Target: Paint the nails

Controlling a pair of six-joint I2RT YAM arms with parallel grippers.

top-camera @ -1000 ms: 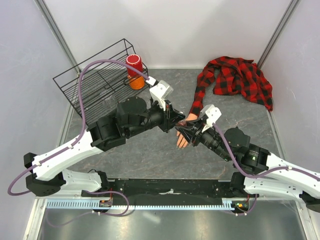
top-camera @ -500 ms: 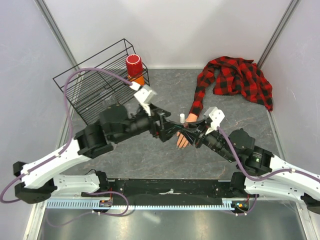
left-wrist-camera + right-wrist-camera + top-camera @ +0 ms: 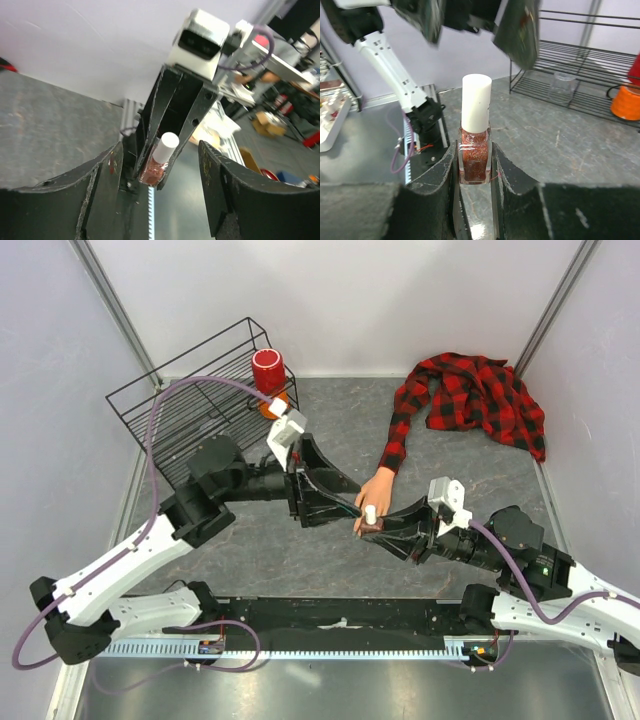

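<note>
My right gripper (image 3: 475,167) clenches the bottle (image 3: 476,150) upright well above the hand (image 3: 378,486) on the desk (image 3: 300,560), nails too small to see; my left gripper (image 3: 340,496) gapes before the cap (image 3: 476,102), and an off-centre pinch could wrench the bottle loose.

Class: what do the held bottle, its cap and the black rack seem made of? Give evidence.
Small clear bottle: probably glossy glass; glittery red polish shows through. White cylindrical cap: likely matte plastic. Black wire rack: likely coated metal; thin rods.
</note>
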